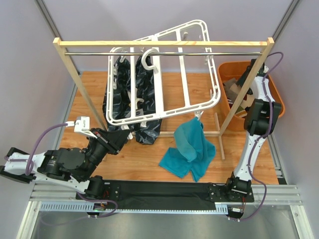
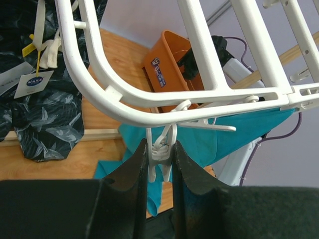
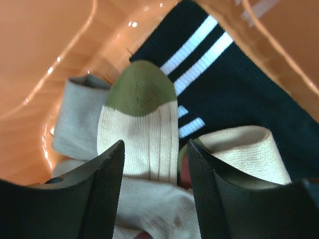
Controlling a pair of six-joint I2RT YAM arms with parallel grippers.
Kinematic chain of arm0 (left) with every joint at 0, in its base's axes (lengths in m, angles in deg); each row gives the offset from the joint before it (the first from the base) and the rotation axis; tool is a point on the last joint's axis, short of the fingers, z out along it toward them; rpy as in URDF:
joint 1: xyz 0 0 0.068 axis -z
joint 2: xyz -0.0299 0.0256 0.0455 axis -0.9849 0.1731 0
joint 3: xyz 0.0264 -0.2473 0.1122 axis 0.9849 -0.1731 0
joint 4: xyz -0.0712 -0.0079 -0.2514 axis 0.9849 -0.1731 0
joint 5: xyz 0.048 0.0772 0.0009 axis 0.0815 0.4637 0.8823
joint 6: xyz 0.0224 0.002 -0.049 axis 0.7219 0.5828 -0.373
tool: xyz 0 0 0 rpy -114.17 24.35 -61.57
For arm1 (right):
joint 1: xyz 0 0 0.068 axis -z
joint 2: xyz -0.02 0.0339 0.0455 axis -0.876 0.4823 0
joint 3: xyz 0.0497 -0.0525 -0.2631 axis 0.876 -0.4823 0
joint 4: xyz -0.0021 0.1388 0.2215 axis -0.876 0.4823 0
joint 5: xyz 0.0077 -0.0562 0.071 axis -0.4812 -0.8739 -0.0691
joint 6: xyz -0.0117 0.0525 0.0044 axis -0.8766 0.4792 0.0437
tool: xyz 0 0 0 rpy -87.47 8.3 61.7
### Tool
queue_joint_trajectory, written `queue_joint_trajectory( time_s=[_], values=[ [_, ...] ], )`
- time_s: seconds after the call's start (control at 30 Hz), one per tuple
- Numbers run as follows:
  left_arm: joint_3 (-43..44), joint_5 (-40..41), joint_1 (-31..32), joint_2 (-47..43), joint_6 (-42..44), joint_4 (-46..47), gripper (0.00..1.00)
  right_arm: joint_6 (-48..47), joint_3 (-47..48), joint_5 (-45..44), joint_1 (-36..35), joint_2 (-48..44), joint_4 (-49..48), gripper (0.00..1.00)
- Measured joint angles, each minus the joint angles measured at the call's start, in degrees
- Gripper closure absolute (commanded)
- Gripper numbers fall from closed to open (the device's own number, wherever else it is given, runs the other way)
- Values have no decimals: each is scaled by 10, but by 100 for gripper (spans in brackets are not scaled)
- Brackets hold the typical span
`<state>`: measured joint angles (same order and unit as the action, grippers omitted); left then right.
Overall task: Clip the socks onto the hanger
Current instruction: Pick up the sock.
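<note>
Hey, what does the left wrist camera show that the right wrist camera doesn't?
Only left wrist: the left gripper shut on a white clip under the hanger, the teal cloth, the dark patterned cloth. Only right wrist: the right gripper open over a cream olive-toed sock and a black striped sock. Both: the orange bin.

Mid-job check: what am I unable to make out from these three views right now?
Top external: the right gripper is lost behind its own arm inside the orange bin.
Left wrist: the lower end of the clip is hidden between the fingers of the left gripper, so its mouth cannot be read.
Right wrist: the cream sock runs under the right gripper; frame edges cut off the pile, so the sock count is unknown.
</note>
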<state>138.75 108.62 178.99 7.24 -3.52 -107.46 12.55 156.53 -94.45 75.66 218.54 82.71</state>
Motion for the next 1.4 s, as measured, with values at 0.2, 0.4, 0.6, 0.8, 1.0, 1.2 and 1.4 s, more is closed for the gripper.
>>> queue_joint_trajectory(
  time_s=[0.2, 0.4, 0.6, 0.8, 1.0, 1.2, 1.4],
  values=[
    [0, 2, 0, 0, -9, -2, 100, -37, -49, 45, 0, -29, 5, 31],
    [0, 2, 0, 2, -19, -5, 100, -64, -95, 134, 4, -59, -3, 35],
    [26, 3, 0, 31, -21, -28, 100, -71, -100, 152, 4, -54, 2, 57],
    [35, 3, 0, 53, -30, -48, 100, -75, -94, 145, 4, -36, 11, 49],
    [35, 7, 0, 50, -50, -56, 100, -74, -78, 133, 4, -19, 13, 92],
    [43, 11, 0, 56, -68, -78, 100, -46, -78, 97, 3, -23, 18, 100],
    [49, 11, 0, 58, -101, -104, 100, -25, -93, 18, 7, -92, 46, 100]
  ],
)
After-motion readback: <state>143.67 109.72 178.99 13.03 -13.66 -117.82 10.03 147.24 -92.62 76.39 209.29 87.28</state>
